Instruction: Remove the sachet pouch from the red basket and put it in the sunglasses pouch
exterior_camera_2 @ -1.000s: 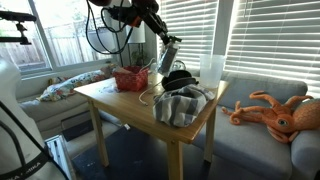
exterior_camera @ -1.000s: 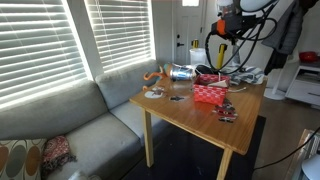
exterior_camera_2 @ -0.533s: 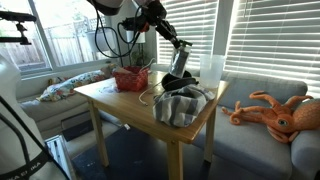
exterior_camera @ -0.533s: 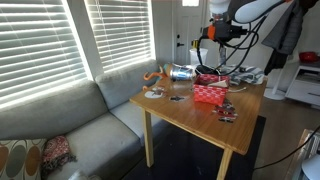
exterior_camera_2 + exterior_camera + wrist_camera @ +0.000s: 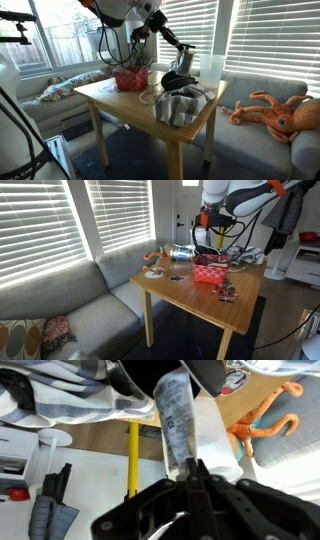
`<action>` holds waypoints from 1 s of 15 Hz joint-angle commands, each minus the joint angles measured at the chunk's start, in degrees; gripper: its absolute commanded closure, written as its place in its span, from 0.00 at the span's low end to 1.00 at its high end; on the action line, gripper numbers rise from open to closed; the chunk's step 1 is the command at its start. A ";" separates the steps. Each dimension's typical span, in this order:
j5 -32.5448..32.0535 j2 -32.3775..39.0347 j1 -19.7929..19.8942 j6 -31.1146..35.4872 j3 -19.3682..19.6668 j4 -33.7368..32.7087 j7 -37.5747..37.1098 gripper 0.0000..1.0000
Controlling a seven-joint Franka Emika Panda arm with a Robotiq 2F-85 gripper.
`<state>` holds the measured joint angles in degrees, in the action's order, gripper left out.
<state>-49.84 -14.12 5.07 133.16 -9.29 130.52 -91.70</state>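
Note:
My gripper [image 5: 195, 472] is shut on the grey sachet pouch [image 5: 174, 412], which hangs from the fingertips. In an exterior view the gripper [image 5: 185, 60] holds the sachet just above the black sunglasses pouch [image 5: 177, 82] at the table's far side. The red basket [image 5: 130, 78] stands on the table to the left of the gripper in one exterior view; it also shows in the other, with the gripper [image 5: 199, 232] up and beyond it. I cannot tell whether the sachet touches the pouch.
A white cup [image 5: 211, 68] stands right beside the sunglasses pouch, also in the wrist view [image 5: 215, 435]. A striped grey cloth [image 5: 180, 104] lies on the table's near corner. An orange octopus toy [image 5: 275, 110] sits on the sofa. Small items [image 5: 228, 292] lie on the wooden table [image 5: 180, 290].
The gripper has moved the sachet a short way sideways and lowered it a little over the sunglasses pouch next to the white cup.

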 commanded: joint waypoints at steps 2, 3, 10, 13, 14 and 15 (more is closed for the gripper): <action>-1.02 0.76 -2.05 2.89 2.05 1.47 1.75 1.00; -0.55 0.83 -2.34 3.15 2.29 1.82 2.99 1.00; 2.43 -1.72 -4.81 -0.12 2.38 4.01 13.92 0.48; 7.41 -4.54 -6.96 -7.95 1.10 4.38 19.54 0.26; 9.48 -5.40 -7.71 -13.17 0.23 3.95 20.72 0.19; 11.11 -6.33 -7.87 -18.74 -1.22 3.52 20.91 0.13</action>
<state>-43.90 -15.94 -1.37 125.67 -8.03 133.34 -74.18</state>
